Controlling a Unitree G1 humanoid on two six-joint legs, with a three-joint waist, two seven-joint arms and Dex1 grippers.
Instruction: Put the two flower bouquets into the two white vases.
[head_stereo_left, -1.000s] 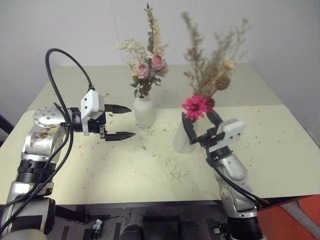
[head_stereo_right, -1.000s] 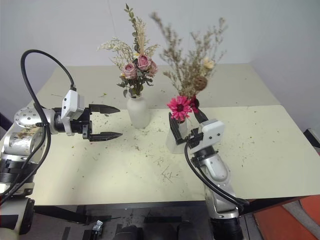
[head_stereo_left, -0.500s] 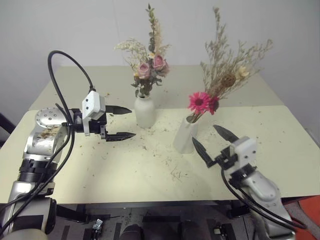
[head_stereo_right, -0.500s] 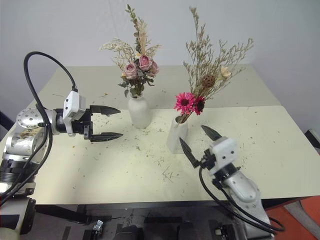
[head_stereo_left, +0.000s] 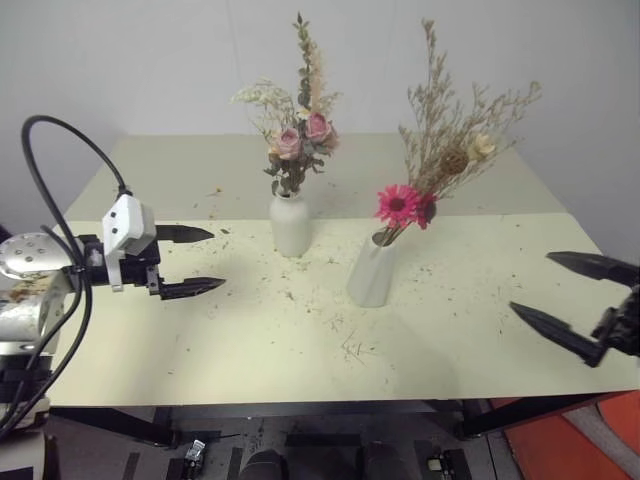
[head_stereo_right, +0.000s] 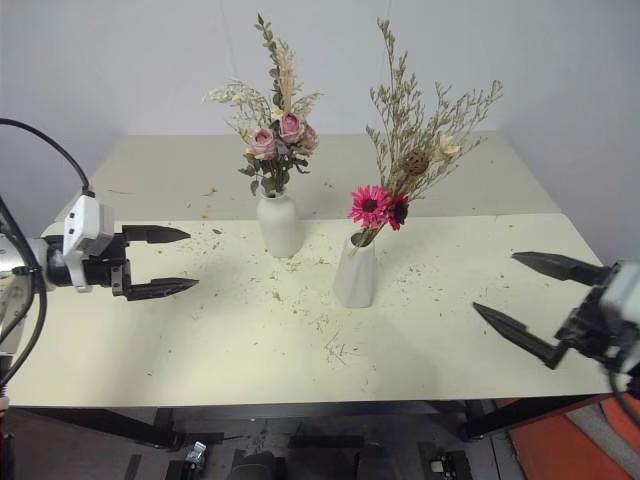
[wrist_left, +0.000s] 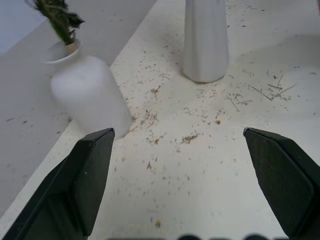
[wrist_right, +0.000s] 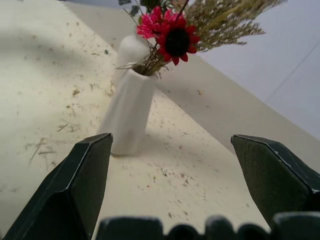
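We are seeing both bouquets upright in their matte white vases; the tapered cone vase (head_stereo_left: 372, 272) is standing between our empty, wide-apart left jaws (head_stereo_left: 190, 261) and right jaws (head_stereo_left: 565, 296).

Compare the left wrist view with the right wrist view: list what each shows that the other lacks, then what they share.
Left wrist view alone: the left gripper, open, and the green stems entering the bottle vase. Right wrist view alone: the right gripper, open, and the magenta daisy with beige grasses. Shared: both white vases, including the cone vase, and the debris-strewn table.
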